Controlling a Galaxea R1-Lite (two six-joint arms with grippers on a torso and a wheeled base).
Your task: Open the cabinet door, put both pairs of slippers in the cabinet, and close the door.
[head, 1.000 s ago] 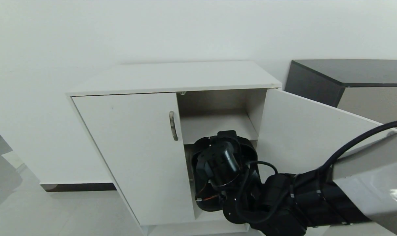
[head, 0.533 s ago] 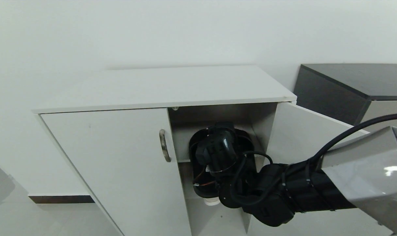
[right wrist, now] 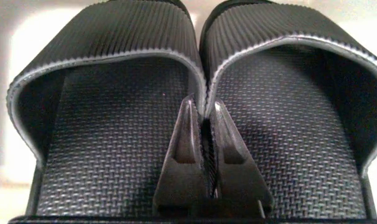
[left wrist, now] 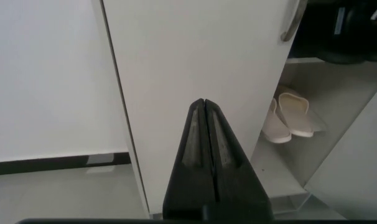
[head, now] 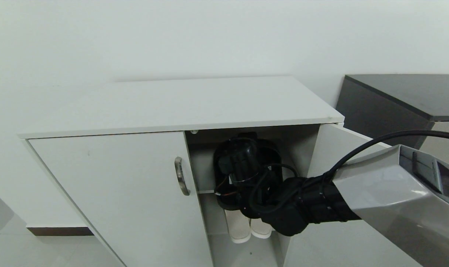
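White wall behind; cabinet [head: 172, 100], right door [head: 322, 148] open. Right gripper [right wrist: 204, 104] pinches 2 black slippers [right wrist: 114, 124] by adjoining inner walls, toes forward; upper shelf [head: 204, 187] probably just below. Left gripper [left wrist: 204, 106] closed, empty.

White wall [head: 135, 37] at back; dark grey-topped unit [head: 395, 100] far right; dark baseboard strip [head: 59, 231] low left; pale floor [left wrist: 51, 193].

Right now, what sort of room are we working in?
Likely a home-style entryway or a mock-up of one: a low white cabinet against a bare wall, white slippers in its lower compartment, and black slippers pinched in the right gripper.
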